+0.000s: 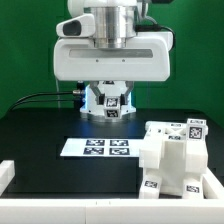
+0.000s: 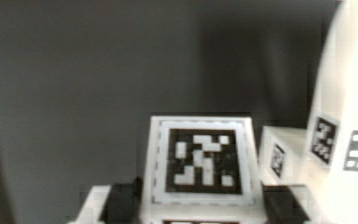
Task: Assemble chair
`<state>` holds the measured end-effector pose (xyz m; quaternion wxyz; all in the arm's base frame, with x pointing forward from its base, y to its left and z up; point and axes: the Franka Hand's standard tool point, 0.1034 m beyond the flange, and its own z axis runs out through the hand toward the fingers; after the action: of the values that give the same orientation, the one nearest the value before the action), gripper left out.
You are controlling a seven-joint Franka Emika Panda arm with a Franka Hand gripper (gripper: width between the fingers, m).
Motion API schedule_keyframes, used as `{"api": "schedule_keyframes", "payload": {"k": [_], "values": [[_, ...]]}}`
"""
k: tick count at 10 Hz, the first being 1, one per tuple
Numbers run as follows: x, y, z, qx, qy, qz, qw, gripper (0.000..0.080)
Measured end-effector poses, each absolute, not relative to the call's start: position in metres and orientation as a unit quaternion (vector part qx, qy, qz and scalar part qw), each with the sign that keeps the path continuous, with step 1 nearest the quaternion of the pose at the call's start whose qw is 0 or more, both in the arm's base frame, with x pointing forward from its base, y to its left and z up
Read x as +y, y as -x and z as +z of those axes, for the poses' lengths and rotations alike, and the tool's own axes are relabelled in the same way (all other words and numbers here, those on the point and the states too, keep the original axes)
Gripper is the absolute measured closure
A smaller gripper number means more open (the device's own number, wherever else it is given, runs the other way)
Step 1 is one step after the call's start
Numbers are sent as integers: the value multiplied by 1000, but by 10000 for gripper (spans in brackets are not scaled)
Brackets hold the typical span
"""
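Chair [image 1: 172,160], part-built, stands on the worktop [image 1: 40,125] at the exterior view's right, while the gripper [image 1: 108,108], pinching a tagged white part [image 2: 206,163], must carry it there for fitting.

This was a robotics lab test bench. A black table [image 1: 40,135] stood before a green backdrop [image 1: 25,45]; behind the marker board [image 1: 99,148] lying fixed on it rose a white robot arm [image 1: 108,45], and beside the board sat tagged white chair parts [image 1: 172,158].
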<state>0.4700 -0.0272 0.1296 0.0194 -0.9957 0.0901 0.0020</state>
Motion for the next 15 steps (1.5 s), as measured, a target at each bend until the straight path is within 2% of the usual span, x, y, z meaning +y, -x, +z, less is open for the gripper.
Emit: {"api": "schedule_keyframes", "payload": {"k": [3, 4, 6, 7, 10, 13, 15], "values": [[-28, -473, 126, 93, 993, -74, 5, 515], [-6, -483, 135, 116, 987, -111, 5, 515], [58, -503, 154, 88, 980, -176, 8, 515], [67, -507, 156, 67, 976, -206, 10, 515], [68, -507, 149, 67, 974, -216, 9, 515], [63, -531, 145, 19, 974, -224, -18, 515], [57, -533, 139, 9, 975, -222, -27, 515]]}}
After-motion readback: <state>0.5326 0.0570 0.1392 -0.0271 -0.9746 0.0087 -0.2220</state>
